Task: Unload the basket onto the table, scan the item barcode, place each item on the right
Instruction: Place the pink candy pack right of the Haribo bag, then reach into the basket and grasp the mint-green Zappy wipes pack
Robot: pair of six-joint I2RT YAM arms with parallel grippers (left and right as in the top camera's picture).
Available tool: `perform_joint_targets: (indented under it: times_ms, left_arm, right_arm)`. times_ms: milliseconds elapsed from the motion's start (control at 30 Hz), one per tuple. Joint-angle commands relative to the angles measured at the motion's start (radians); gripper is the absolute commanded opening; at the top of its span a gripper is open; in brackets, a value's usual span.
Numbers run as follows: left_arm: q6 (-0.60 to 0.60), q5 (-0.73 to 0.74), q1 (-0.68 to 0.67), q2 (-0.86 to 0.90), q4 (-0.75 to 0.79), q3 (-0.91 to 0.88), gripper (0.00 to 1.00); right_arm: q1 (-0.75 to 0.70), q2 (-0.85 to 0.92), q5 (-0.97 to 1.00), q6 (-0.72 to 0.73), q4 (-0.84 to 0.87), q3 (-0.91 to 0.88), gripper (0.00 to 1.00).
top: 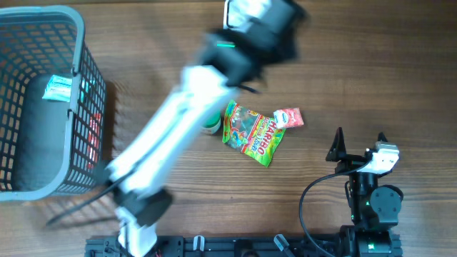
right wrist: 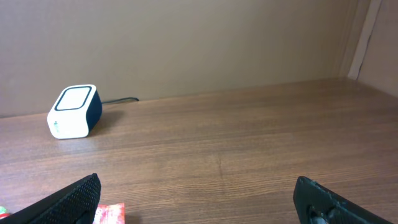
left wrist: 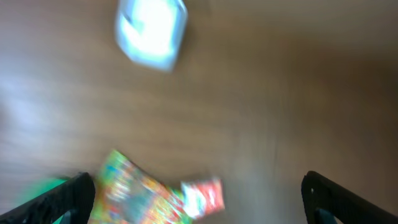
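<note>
We see the Haribo gummy bag (top: 250, 133) lying flat mid-table on the wooden table (top: 371, 64), with a small red packet (top: 289, 118) just beside its right corner. Our left gripper (left wrist: 196, 183), blurred, hangs above them, jaws wide and empty. The white scanner (right wrist: 74, 112) sits beyond. Our right gripper (right wrist: 196, 186) rests spread apart, holding nothing. A grey basket (top: 78, 43) stands far left.

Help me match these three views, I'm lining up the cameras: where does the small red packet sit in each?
Overhead: small red packet near centre, at the Haribo bag's right end.
Left wrist: bottom centre, blurred, right of the bag.
Right wrist: bottom-left edge, only its top showing.
Shared landmark: white scanner, seen in both wrist views; overhead, the left arm hides most of it.
</note>
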Motion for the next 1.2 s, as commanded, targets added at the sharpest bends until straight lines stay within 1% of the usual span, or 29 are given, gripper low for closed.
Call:
perform_joint_targets:
  times_ms: [0,33,100,133,200,267,333,400,467,500,533,633,667,733,800,1000,1167]
  left_arm:
    - [0.037,-0.175,0.209,-0.254,-0.097,0.047,1.00]
    - [-0.005,-0.201,0.302,-0.318,-0.140,0.047,1.00]
    - [-0.086,-0.217,0.465,-0.386,-0.208,0.047,1.00]
    - [-0.136,-0.208,0.574,-0.411,-0.253,0.047,1.00]
    - [-0.182,-0.144,0.778,-0.425,-0.340,0.045,1.00]
    - [-0.176,-0.084,0.920,-0.415,-0.365,0.015,1.00]
    - [-0.142,-0.043,1.039,-0.394,-0.333,-0.075,1.00]
    - [-0.124,-0.028,1.096,-0.376,-0.284,-0.169,1.00]
    - [-0.124,-0.028,1.132,-0.363,-0.203,-0.302,1.00]
    - [-0.124,-0.026,1.140,-0.363,-0.116,-0.412,1.00]
    - [-0.109,-0.014,1.141,-0.363,-0.053,-0.478,1.00]
    - [0.033,0.129,1.141,-0.362,0.230,-0.694,1.00]
    - [0.051,0.167,1.141,-0.360,0.325,-0.766,1.00]
    - [0.051,0.170,1.141,-0.346,0.426,-0.840,1.00]
    - [0.048,0.170,1.141,-0.312,0.494,-0.880,1.00]
    - [0.048,0.170,1.141,-0.146,0.620,-0.882,1.00]
    - [0.048,0.170,1.141,-0.033,0.683,-0.882,1.00]
  right_arm:
    - [0.004,0.002,-0.013,-0.009,0.003,-0.001,1.00]
    - [0.004,0.002,-0.013,-0.009,0.003,-0.001,0.99]
    - [0.004,0.002,-0.013,-0.010,0.003,-0.001,1.00]
    - [0.004,0.002,-0.013,-0.009,0.003,-0.001,1.00]
    - [0.004,0.002,-0.013,-0.009,0.003,-0.001,1.00]
    - [0.004,0.002,-0.013,-0.009,0.003,-0.001,1.00]
    - [0.004,0.002,-0.013,-0.009,0.003,-0.001,1.00]
    - [0.004,0.002,-0.013,-0.009,0.003,-0.001,1.00]
    - [0.004,0.002,-0.013,-0.010,0.003,-0.001,1.00]
    - [0.004,0.002,-0.013,-0.009,0.003,-0.001,1.00]
    - [0.004,0.002,-0.013,-0.009,0.003,-0.001,1.00]
    - [0.004,0.002,-0.013,-0.010,0.003,-0.001,1.00]
    - [0.004,0.002,-0.013,-0.010,0.003,-0.001,1.00]
    - [0.004,0.002,-0.013,-0.009,0.003,-0.001,1.00]
    - [0.004,0.002,-0.013,-0.009,0.003,-0.001,1.00]
    - [0.004,0.002,-0.013,-0.009,0.003,-0.001,1.00]
    - [0.004,0.002,-0.013,-0.010,0.003,-0.001,1.00]
